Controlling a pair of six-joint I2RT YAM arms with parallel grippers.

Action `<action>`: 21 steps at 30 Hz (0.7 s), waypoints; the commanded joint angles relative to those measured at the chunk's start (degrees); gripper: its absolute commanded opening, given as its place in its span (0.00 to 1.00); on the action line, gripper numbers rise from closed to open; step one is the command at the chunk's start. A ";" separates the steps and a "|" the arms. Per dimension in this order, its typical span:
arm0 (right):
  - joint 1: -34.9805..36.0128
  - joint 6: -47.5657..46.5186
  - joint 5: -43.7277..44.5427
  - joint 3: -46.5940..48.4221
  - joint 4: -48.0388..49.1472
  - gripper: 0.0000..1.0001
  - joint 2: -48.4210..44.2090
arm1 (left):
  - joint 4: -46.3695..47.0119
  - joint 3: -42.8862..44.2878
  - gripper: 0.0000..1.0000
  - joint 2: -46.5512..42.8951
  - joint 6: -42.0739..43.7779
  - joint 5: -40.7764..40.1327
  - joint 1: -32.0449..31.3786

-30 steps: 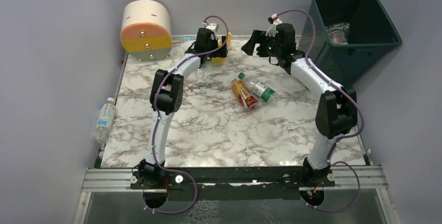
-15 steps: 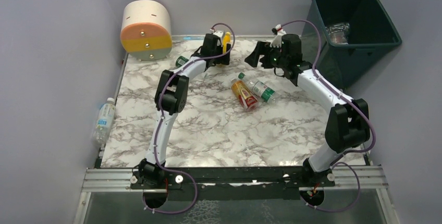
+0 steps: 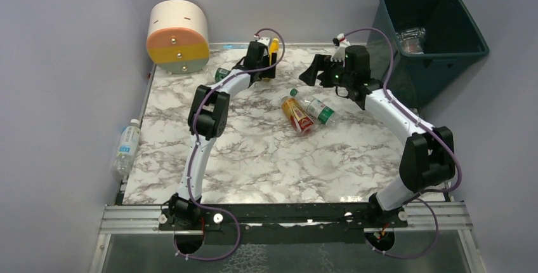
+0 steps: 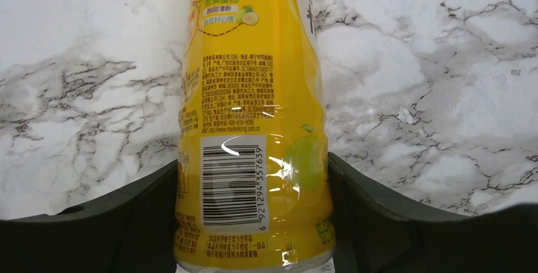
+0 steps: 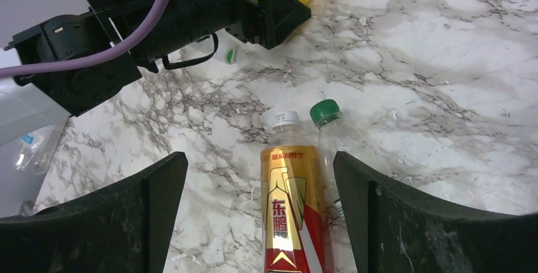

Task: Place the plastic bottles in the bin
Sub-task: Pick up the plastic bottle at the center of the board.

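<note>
The left gripper (image 4: pixel 254 164) is closed on a yellow bottle (image 4: pixel 254 89) at the far middle of the table (image 3: pixel 266 159). Its 2 fingers (image 4: pixel 127 222) sit against the bottle's left and right sides, low on the body by the barcode. The bottle points away from the wrist camera, over the marble top.

The right gripper (image 5: pixel 257 157) is open with nothing between its fingers. It hangs above 2 bottles that lie side by side and touching near the table's centre: a red and gold bottle (image 3: pixel 297 115) with a white cap and a green-capped bottle (image 3: pixel 315 108) with a clear body.

A green-labelled bottle (image 3: pixel 221 73) lies beside the left arm's forearm. A blue-labelled bottle (image 3: pixel 127 145) lies past the table's left edge, against the wall.

The bin (image 3: pixel 444 70) stands at the far right corner, on the marble top, with 1 clear bottle (image 3: pixel 411 37) inside it. A small cabinet (image 3: pixel 178 28) sits at the far left corner.
</note>
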 commanded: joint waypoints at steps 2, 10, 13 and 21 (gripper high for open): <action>-0.07 -0.49 -0.83 -1.26 0.35 0.89 -1.90 | 3.44 -7.04 0.67 -6.78 -1.82 -1.82 -0.18; -0.07 0.17 -2.02 -1.79 0.07 0.89 -4.06 | 8.64 -22.79 0.67 -22.28 -5.32 0.49 -1.21; -0.07 0.56 -2.69 -2.10 -0.24 0.89 -5.59 | 9.48 -28.28 0.67 -29.04 -6.74 1.75 -2.04; -0.07 3.29 -5.59 -4.78 -1.17 0.89 -13.76 | 11.52 -44.52 0.67 -49.13 -11.50 8.28 -5.26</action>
